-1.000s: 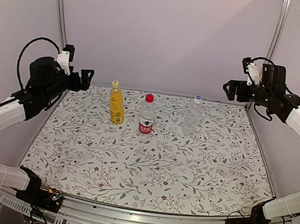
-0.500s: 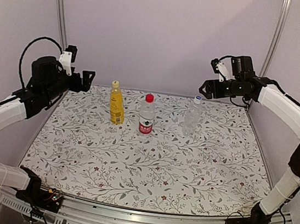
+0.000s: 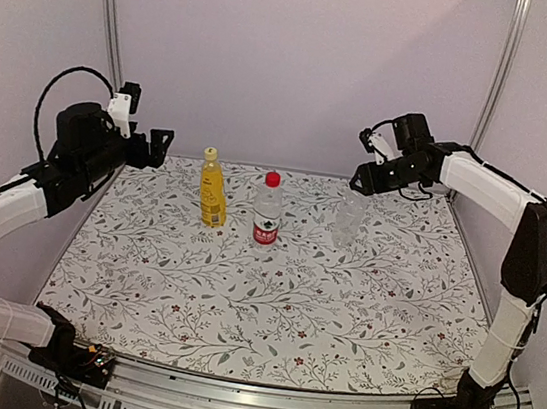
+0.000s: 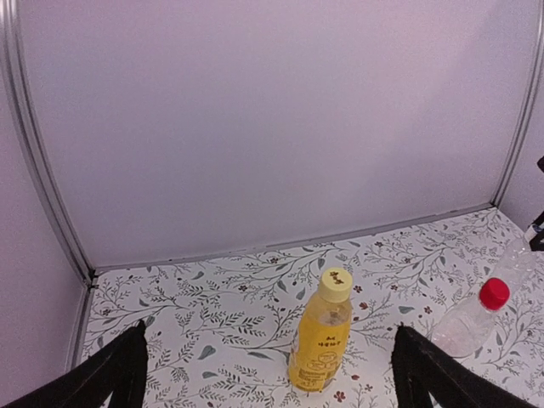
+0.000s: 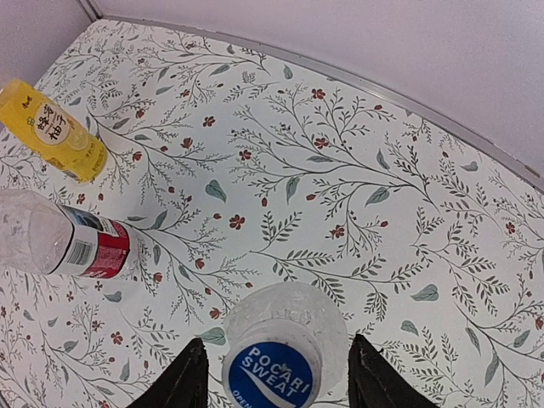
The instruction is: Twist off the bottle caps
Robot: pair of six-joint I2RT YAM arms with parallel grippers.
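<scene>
Position: my right claw (image 3: 360,183) sits at a slant above the blue-white cap (image 5: 270,374) of the upright unlabelled bottle (image 3: 348,222) at the far right of the desk (image 3: 269,315), fingers (image 5: 189,378) parted either side and not yet gripping; my left claw (image 3: 157,144), spread wide, is much farther off.

Yellow cap (image 4: 336,285), red cap (image 4: 494,293), floral table (image 4: 212,319)

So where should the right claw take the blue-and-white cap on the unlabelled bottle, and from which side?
Take the cap by its round side wall, at a slant from above and the right. The bottle stands upright with the cap facing up, and the right claw hangs over it, a finger either side. The cap is narrower than the bottle's shoulders, so probably close high.
</scene>
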